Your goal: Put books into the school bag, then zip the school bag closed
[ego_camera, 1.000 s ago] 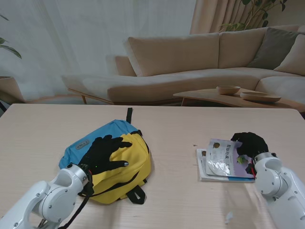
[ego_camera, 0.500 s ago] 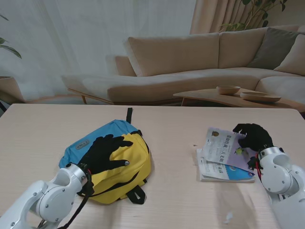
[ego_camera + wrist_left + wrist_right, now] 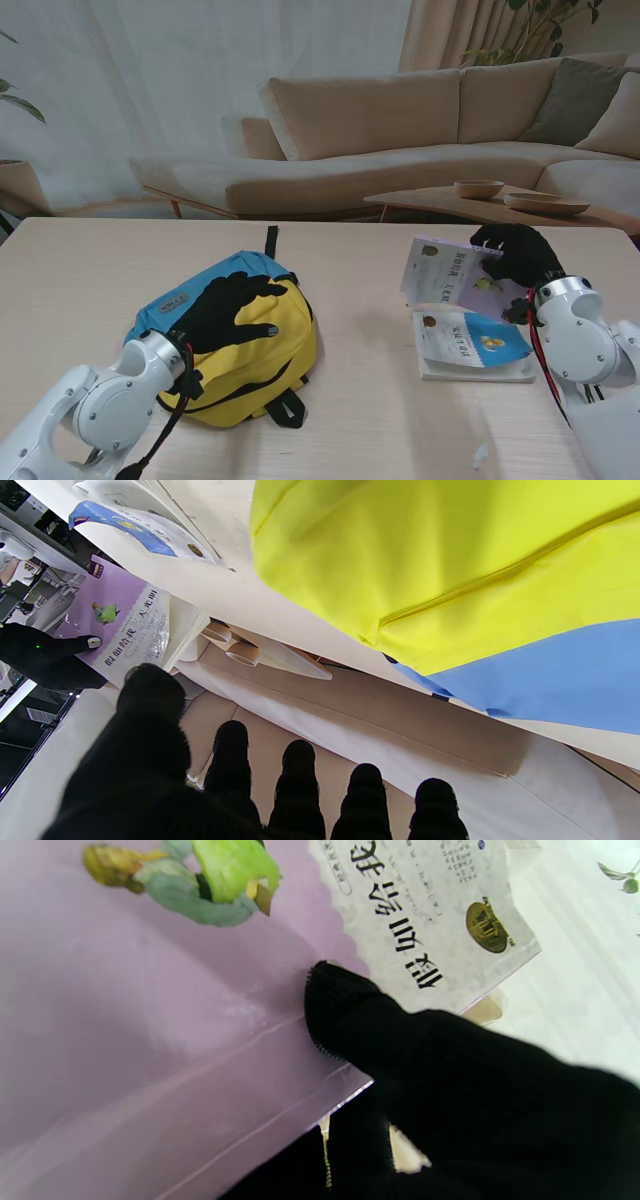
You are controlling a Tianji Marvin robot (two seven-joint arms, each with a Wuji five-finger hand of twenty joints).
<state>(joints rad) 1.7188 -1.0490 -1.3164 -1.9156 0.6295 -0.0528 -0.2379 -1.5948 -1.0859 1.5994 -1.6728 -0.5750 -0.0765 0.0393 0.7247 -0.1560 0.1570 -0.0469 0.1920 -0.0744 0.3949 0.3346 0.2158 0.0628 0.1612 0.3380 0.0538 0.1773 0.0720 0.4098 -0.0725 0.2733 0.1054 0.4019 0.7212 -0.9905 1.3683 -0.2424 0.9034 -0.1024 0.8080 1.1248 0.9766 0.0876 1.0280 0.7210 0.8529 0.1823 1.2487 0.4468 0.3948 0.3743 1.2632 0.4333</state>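
The right hand [image 3: 515,258] grips the purple book [image 3: 448,276] tilted above the blue book [image 3: 470,340], while the left hand [image 3: 225,310] hovers spread-fingered and empty over the school bag [image 3: 285,345].

A: Bag [image 3: 235,325]?
B: Woven cloth, matt, yellow + blue panels, stitched seams; black webbing straps [image 3: 285,405].
A: Books?
B: Lifted purple book [image 3: 450,280]: paper cover, glossy film, glare streaks in rt wrist view. Blue book [image 3: 470,345] on the stack: paper, also shiny.
A: Hands?
B: Left hand [image 3: 225,310] + right hand [image 3: 515,260] in black knit gloves, ribbed, matt. Forearm shells [image 3: 110,400] smooth white plastic, slight sheen.
A: Table [image 3: 360,330]?
B: Pale wood-grain top, smooth, low sheen.
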